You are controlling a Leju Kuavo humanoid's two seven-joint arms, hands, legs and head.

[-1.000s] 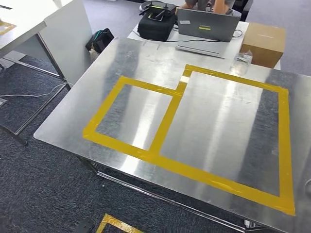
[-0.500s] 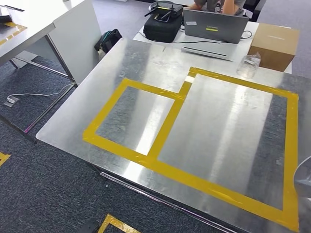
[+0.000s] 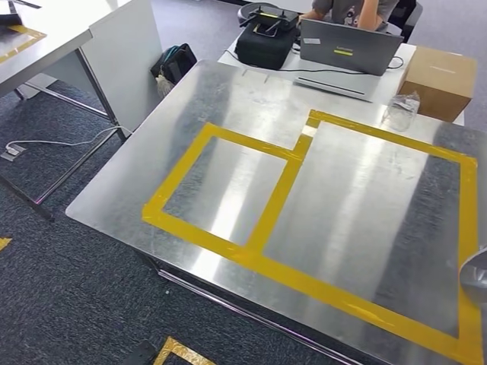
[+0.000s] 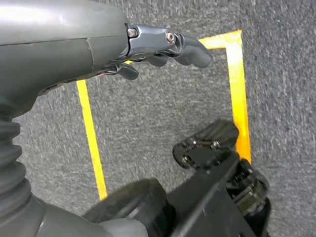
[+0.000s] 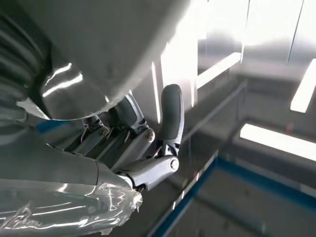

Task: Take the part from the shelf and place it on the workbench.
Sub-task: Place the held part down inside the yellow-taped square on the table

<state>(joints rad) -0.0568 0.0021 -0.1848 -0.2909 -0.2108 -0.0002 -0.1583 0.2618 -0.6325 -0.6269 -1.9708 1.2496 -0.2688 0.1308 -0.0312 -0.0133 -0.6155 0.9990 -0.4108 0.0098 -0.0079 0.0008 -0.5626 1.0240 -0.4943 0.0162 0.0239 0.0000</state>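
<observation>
The metal workbench (image 3: 356, 198) lies ahead in the head view, marked with a small and a large rectangle of yellow tape (image 3: 275, 205). A curved silver edge of the part (image 3: 476, 275) juts in at the right border, above the bench's near right corner. In the right wrist view my right hand (image 5: 149, 143) grips the shiny silver part (image 5: 111, 39), fingers curled against it, with clear film beside them. My left hand (image 4: 149, 49) hangs over grey carpet with its fingers stretched out and holds nothing.
Beyond the bench stand a laptop (image 3: 350, 47), a black bag (image 3: 267, 38), a cardboard box (image 3: 439, 80) and a person (image 3: 350, 9). A clear plastic bag (image 3: 402, 112) lies on the bench's far edge. A white table (image 3: 52, 38) stands at left.
The whole view has shifted, so the bench sits further right in the picture. The silver part's edge has come in at the right border.
</observation>
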